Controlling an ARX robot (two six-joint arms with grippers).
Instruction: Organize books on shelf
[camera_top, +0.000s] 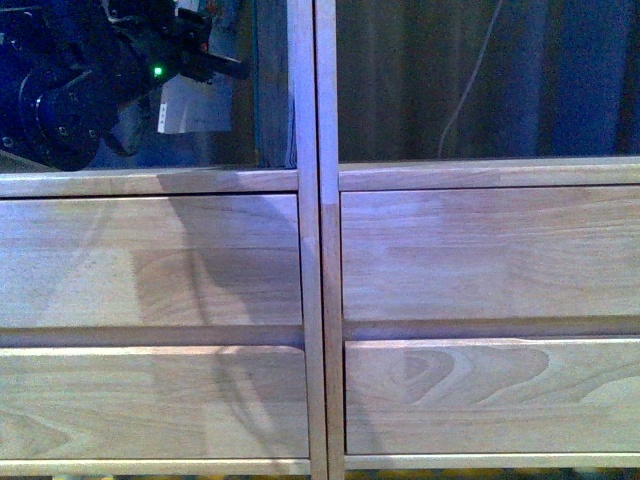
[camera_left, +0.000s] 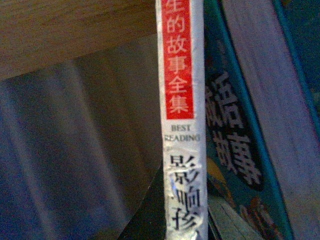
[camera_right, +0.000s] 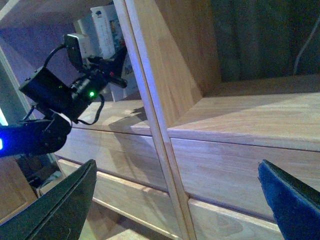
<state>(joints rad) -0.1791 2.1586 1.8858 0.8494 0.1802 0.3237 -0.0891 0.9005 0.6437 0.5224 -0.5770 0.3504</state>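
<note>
1. A large light-wood shelving unit (camera_top: 320, 300) fills the front view. A dark pleated curtain (camera_top: 560, 80) hangs behind its open back, and a thin white cable (camera_top: 468, 85) runs down in front of the curtain in the right-hand compartment.
2. Nearest in the right wrist view, the right gripper (camera_right: 177, 165) is held out in front of the shelf. Its two dark fingers (camera_right: 65, 205) are spread wide apart with nothing between them.
3. Four wide plain front panels (camera_top: 150, 260) sit two to a column, split by the central upright (camera_top: 322, 120).
4. Above them, the black left arm (camera_top: 60, 90) reaches into the upper left compartment, with a green light glowing on it. The left gripper (camera_top: 218, 62) is right at the books. I cannot tell whether its jaws are clamped or free.
5. The thin white paperback with a red patch of print (camera_left: 180, 125) stands upright in that compartment, near the central upright. Its spine fills the middle of the left wrist view.
6. The taller teal-covered book (camera_left: 230, 150) stands straight just beside the paperback, on the side toward the upright. The edges of its pages (camera_left: 270, 100) are showing. Whether the two covers touch is not clear.
</note>
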